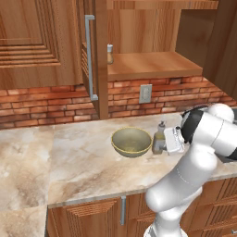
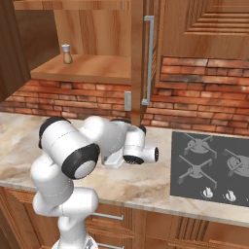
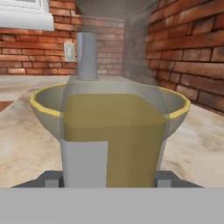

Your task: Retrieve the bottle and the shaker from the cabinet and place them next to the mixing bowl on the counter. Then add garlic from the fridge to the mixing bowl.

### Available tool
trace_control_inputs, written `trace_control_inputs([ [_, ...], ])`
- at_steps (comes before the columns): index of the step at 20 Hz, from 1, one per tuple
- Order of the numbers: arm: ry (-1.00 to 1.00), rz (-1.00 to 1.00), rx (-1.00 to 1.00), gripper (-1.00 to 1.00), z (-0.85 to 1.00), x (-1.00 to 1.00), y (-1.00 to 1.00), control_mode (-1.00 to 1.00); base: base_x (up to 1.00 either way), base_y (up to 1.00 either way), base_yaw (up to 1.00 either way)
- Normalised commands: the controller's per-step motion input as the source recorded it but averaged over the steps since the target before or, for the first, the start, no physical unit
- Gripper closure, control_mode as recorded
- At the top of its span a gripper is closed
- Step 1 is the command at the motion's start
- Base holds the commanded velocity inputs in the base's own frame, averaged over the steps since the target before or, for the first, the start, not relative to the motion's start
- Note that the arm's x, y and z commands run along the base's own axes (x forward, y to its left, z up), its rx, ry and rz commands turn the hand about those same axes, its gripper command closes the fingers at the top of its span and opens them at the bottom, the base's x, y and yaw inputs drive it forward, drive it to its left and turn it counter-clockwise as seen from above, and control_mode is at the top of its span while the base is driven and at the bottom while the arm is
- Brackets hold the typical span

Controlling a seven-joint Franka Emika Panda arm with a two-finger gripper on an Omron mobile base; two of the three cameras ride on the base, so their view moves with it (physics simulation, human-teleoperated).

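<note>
Gripper [image 3: 105, 181] holds bottle [image 3: 111, 135], mixing bowl [image 3: 177, 109] just behind.

Bottle [image 1: 159, 137] upright beside mixing bowl [image 1: 131, 141]; shaker [image 1: 110, 54] on cabinet shelf.

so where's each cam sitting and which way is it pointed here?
Left base view: behind the arm on its left, looking forward and down at the beige marble counter, round olive-tan bowl and open wooden cabinet; white arm at lower right.
Right base view: behind on its right, facing the counter and dark hob; arm at lower left.
Hand view: along the gripper, tight on the olive-yellow bottle, bowl behind.
Both base views share the tiny brown shaker on the shelf.
</note>
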Motion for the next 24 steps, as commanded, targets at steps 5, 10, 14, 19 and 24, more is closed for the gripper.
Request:
trace_control_inputs([
  [5,0.0,0.0,0.0,1.0,-0.07,0.0,0.0,-1.0,0.0,0.0,0.0],
  [10,0.0,0.0,0.0,1.0,-0.04,0.0,0.0,-1.0,0.0,0.0,0.0],
  [14,0.0,0.0,0.0,1.0,0.0,0.0,0.0,-1.0,0.0,0.0,0.0],
  [19,0.0,0.0,0.0,-1.0,0.0,0.0,0.0,-1.0,0.0,0.0,0.0],
  [24,0.0,0.0,0.0,-1.0,0.0,0.0,0.0,-1.0,0.0,0.0,0.0],
])
